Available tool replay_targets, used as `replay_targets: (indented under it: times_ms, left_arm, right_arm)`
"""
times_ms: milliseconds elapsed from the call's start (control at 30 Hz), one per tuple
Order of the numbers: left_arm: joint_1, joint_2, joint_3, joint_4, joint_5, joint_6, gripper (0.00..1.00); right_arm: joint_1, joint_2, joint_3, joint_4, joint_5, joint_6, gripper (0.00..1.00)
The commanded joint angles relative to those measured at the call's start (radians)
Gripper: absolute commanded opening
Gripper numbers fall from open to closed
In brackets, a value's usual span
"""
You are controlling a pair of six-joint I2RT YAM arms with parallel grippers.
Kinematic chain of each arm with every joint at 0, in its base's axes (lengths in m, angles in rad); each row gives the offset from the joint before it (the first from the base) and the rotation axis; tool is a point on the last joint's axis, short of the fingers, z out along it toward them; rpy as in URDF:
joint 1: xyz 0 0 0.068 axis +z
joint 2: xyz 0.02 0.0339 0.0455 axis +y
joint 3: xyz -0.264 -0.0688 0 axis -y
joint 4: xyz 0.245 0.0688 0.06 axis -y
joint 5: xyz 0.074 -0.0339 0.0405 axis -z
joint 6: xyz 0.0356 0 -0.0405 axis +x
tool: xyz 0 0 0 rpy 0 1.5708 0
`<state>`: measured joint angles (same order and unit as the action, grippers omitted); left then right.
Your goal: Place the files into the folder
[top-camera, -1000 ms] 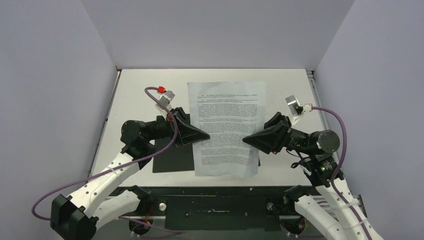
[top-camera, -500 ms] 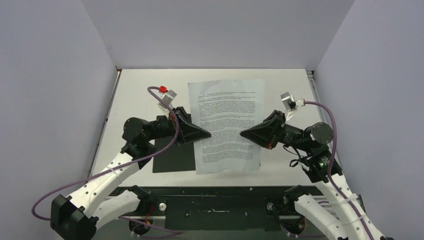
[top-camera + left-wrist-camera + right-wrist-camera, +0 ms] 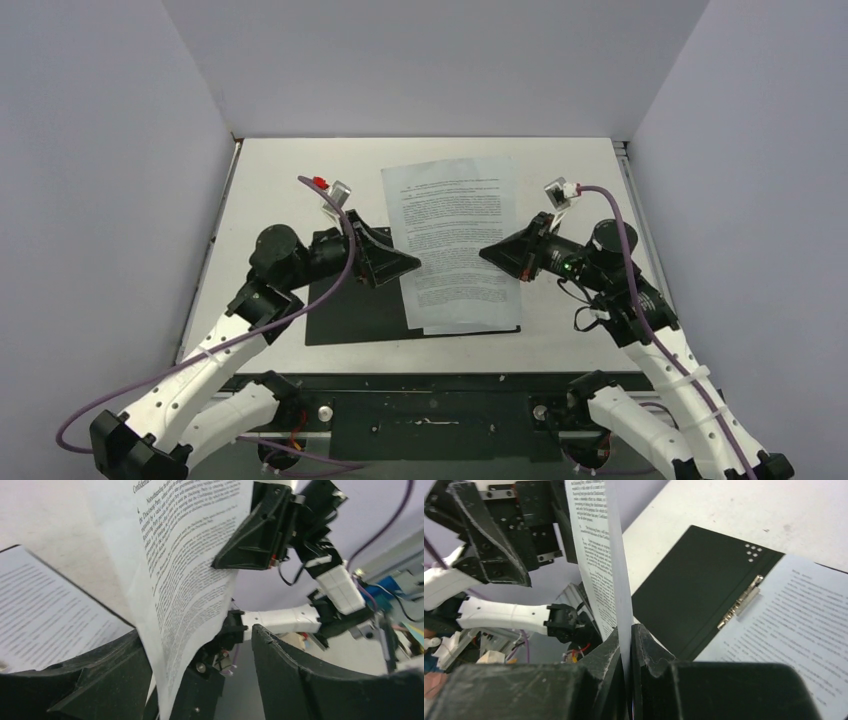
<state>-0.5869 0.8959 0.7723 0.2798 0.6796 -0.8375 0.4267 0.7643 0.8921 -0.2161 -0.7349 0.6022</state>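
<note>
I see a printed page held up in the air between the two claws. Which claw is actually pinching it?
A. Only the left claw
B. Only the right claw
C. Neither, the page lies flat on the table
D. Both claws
B. The right gripper has its fingers pressed shut on the edge of the printed sheet, while the left gripper has its fingers standing apart, with the sheet passing between them.
</note>
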Motion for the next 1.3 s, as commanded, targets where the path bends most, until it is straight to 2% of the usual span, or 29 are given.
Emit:
replay_targets:
  times_ms: [0, 167, 400, 567, 867, 1267]
  left_arm:
    - [0.008, -0.044, 0.1, -0.343, -0.278, 0.162, 0.68]
    - [0.009, -0.007, 0.12, -0.505, -0.449, 0.204, 0.7]
    - [0.007, 0.036, 0.062, -0.502, -0.544, 0.163, 0.78]
    - [0.006, 0.074, 0.011, -0.482, -0.604, 0.12, 0.9]
    - [-0.004, 0.164, -0.084, -0.383, -0.672, 0.047, 0.93]
    - [-0.004, 0.284, -0.145, -0.261, -0.707, 0.017, 0.92]
  right_arm:
    - [0.005, 0.039, 0.062, -0.111, 0.121, -0.091, 0.05]
    - [0.005, 0.094, 0.079, -0.178, 0.189, -0.116, 0.05]
    - [-0.009, 0.173, 0.099, -0.244, 0.25, -0.102, 0.05]
    - [-0.035, 0.223, 0.088, -0.24, 0.241, -0.09, 0.05]
    - [-0.133, 0.305, 0.019, -0.099, 0.089, 0.021, 0.05]
    - [-0.151, 0.41, -0.074, 0.076, 0.053, 0.138, 0.05]
